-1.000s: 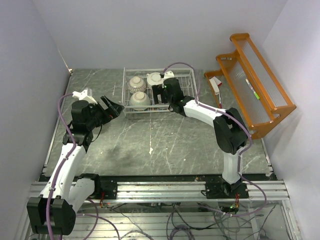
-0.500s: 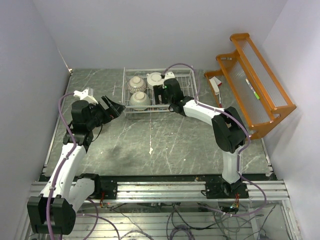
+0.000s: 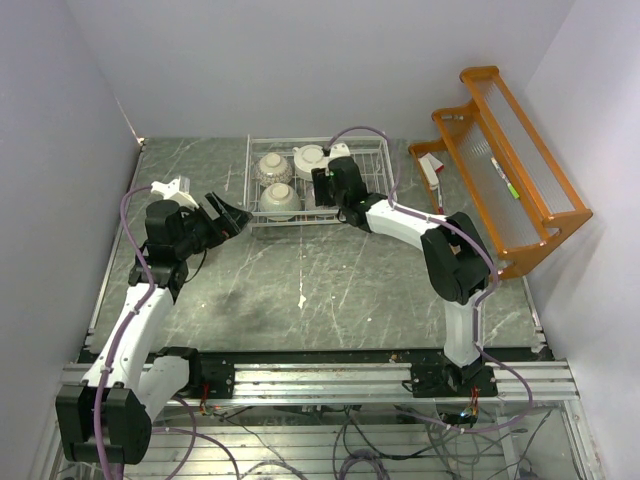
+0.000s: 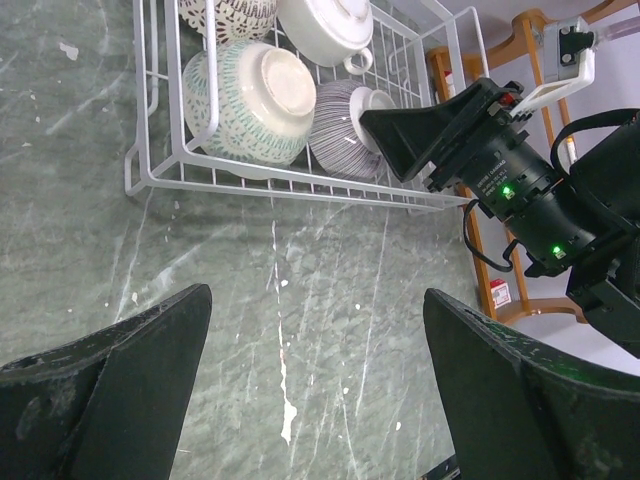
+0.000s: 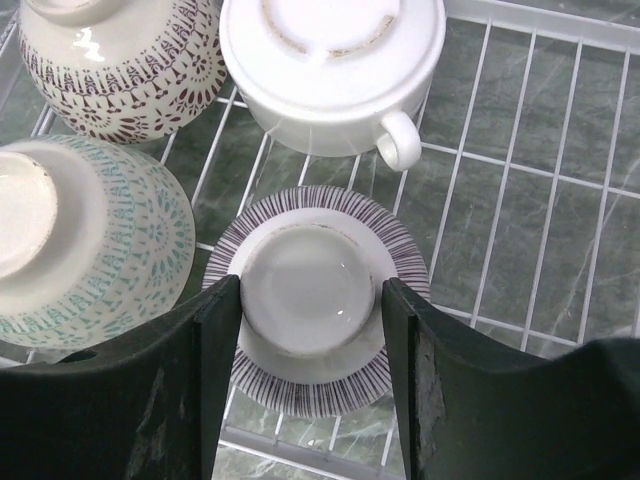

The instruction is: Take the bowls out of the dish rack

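Note:
The white wire dish rack (image 3: 370,143) sits at the back middle of the table. It holds several upturned bowls: a dark-patterned one (image 5: 120,60), a white one with a side handle (image 5: 330,50), a teal-patterned one (image 5: 90,240) and a purple-striped one (image 5: 300,270). My right gripper (image 5: 312,290) reaches into the rack, and its fingers press both sides of the striped bowl's raised foot; the bowl still rests in the rack. My left gripper (image 4: 315,300) is open and empty over bare table, just in front of the rack's left corner (image 4: 135,165).
An orange wooden shelf (image 3: 510,170) leans against the right wall, with a small white and red object (image 3: 432,170) beside it. The grey marble table (image 3: 330,280) is closed in by walls at the left, back and right.
My right gripper has edged a little further into the rack over the striped bowl. My left arm has shifted only slightly. The bowls have not moved.

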